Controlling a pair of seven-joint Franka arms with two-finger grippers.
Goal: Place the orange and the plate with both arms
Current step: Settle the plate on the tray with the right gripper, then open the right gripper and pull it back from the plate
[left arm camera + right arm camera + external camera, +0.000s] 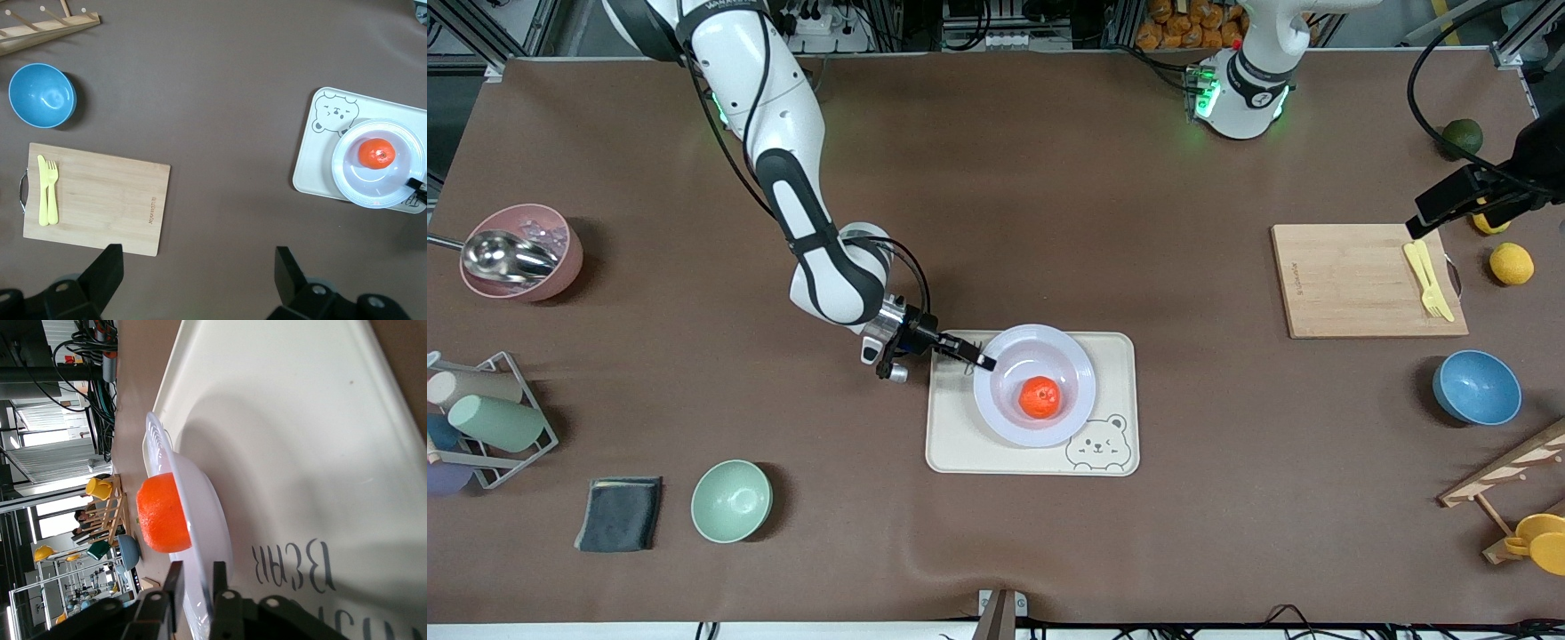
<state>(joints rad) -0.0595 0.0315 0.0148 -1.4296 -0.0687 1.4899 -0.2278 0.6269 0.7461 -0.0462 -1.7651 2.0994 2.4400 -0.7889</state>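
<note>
Orange point(1040, 396) sits in the plate point(1073, 354) on the tray point(1117, 351); right gripper point(982, 360) straddles the plate's rim, fingers point(175, 583) slightly parted, while left gripper point(197, 267) waits spread wide over the bare counter point(996, 178).

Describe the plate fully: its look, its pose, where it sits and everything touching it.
The plate is round, shallow and glossy, pale lavender-white, with a wide rim around a sunken centre; it looks like smooth plastic or glazed ceramic. It lies flat and upright on the cream bear-printed tray, covering most of the tray's middle. The orange rests in its centre. The right gripper is at the rim on the side toward the right arm's end of the table, one of its fingers above the rim and one below.
</note>
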